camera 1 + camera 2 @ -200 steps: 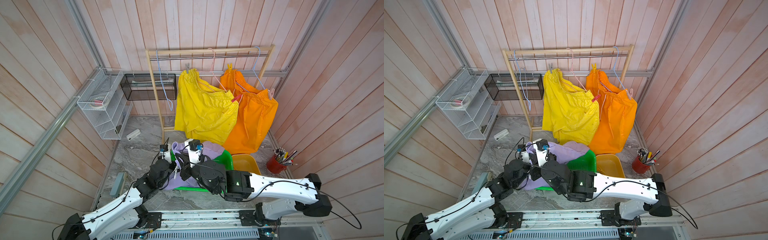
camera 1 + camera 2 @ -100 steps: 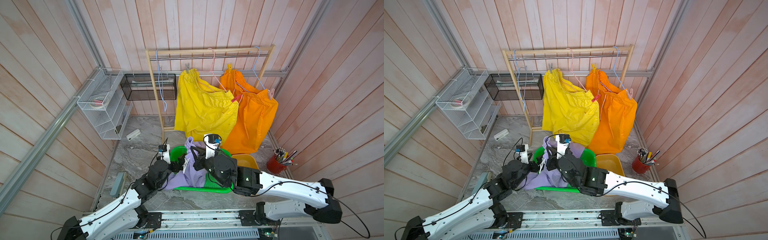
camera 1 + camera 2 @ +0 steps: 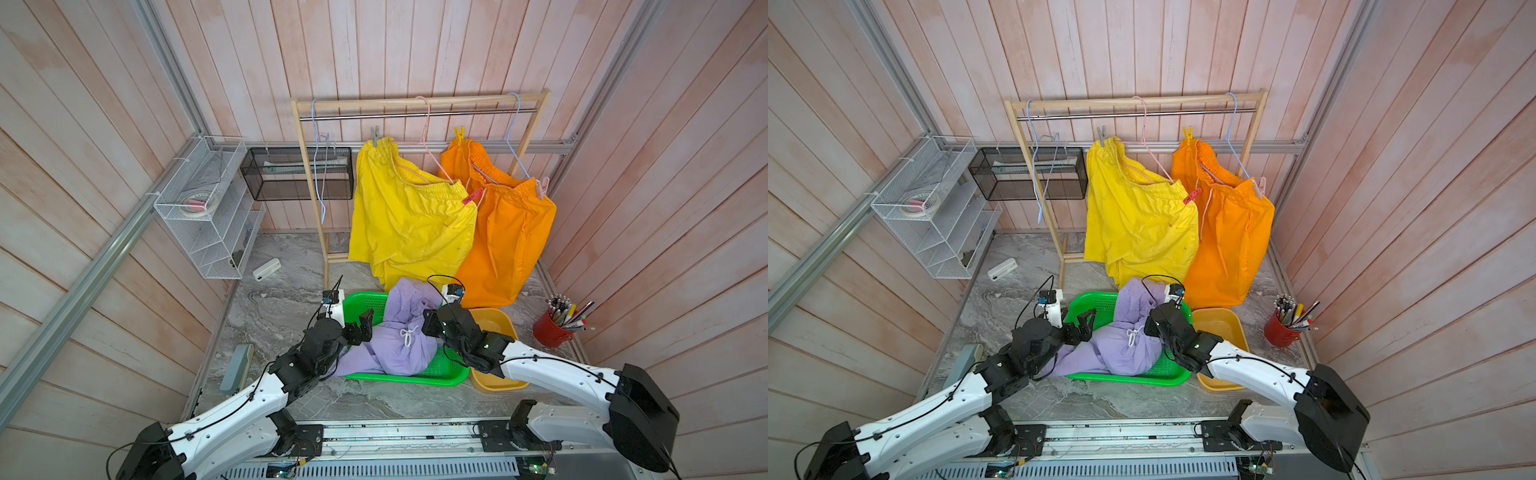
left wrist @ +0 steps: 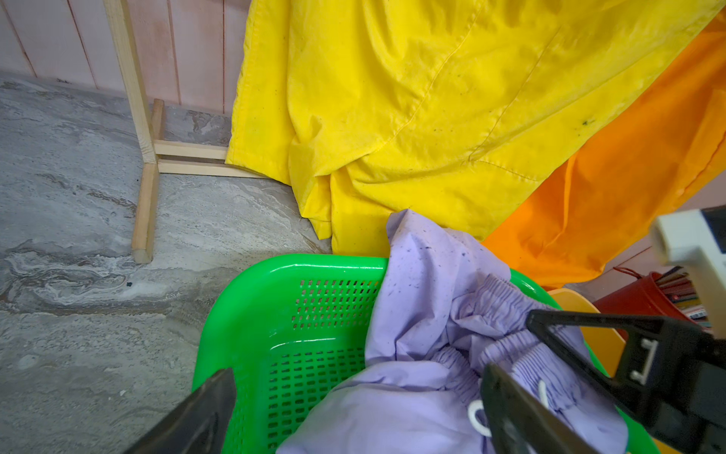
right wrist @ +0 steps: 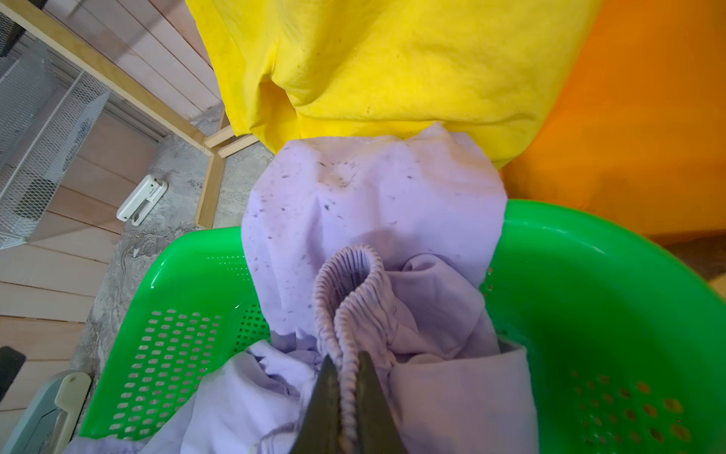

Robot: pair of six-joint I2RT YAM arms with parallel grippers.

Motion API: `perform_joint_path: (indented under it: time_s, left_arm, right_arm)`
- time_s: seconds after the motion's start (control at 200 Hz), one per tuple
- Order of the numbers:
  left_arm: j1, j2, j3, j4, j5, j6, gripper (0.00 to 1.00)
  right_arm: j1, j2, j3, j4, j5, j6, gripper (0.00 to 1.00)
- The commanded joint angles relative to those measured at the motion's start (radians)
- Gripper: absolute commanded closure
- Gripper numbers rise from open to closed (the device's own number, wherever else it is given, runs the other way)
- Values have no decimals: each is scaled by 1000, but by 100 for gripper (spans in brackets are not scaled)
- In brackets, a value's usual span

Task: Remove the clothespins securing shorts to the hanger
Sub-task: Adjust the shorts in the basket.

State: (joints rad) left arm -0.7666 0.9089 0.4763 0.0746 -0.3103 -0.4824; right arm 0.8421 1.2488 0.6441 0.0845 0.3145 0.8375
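Two readings: right pincer (image 5: 347, 371) clamped tight on lilac fabric shorts (image 5: 373, 204) at elastic waistband, green perforated plastic basket (image 4: 275, 283) beneath; left pincer (image 4: 353, 377) spread wide, empty, shorts just ahead.

Front: basket (image 3: 415, 379) holds loose shorts (image 3: 399, 340), tub (image 3: 494, 322) right of it; rack (image 3: 415, 102) behind carries hanging shorts (image 3: 411, 220), more shorts (image 3: 511, 232) beside them; pen cup (image 3: 548, 334) far right.

lilac shorts (image 3: 399, 345) partly under left arm (image 3: 303, 368), shelf (image 3: 216, 245) contents indistinct
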Motion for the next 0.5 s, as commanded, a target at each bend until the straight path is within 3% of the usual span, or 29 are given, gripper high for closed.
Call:
perform_joint_path:
  time_s: [0.0, 0.21, 0.35, 0.495]
  left_arm:
    - [3, 25, 12, 35, 26, 14, 1]
    - [3, 68, 27, 49, 44, 20, 0]
    - [3, 101, 60, 35, 68, 28, 0]
    - [4, 121, 87, 8, 57, 28, 0]
  right_arm:
    - [-41, 69, 12, 90, -99, -11, 100]
    - [-80, 257, 30, 131, -154, -14, 100]
    - [-86, 299, 27, 136, -184, -17, 100]
    - [-84, 206, 16, 101, -201, -25, 70]
